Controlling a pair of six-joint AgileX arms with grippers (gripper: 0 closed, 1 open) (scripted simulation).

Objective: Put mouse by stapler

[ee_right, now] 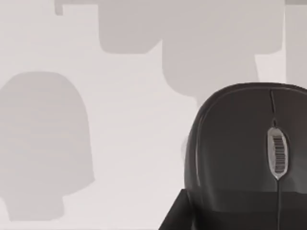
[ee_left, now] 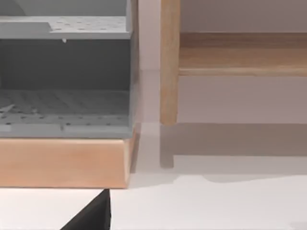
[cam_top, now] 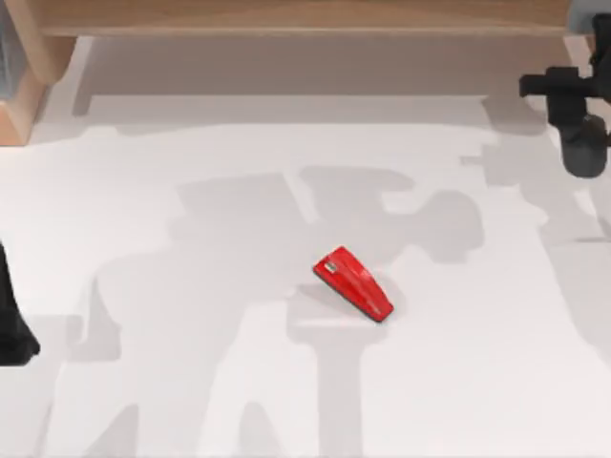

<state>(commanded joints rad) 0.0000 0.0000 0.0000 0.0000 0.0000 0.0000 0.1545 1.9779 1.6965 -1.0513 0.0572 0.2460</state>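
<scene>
You see the white surface [cam_top: 191, 382] with the red wedge stapler [cam_top: 353, 282] lying aslant near its middle. The black, glossy mouse [ee_right: 240, 143], scroll wheel pale, is cut off under the right gripper [cam_top: 582, 143] at far right; its jaws' state you cannot tell. The left arm [cam_top: 11, 324] sits at the left edge.

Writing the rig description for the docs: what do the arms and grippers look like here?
The left arm is plain black and the right one black and light grey, with no markings or cables visible. In the top view the right arm at the upper right edge shows a blocky crossbar with the rounded, slightly glossy mouse below it. The left arm at the left edge is a dark tapering shape. A black angular piece sits at the left wrist view's edge.
</scene>
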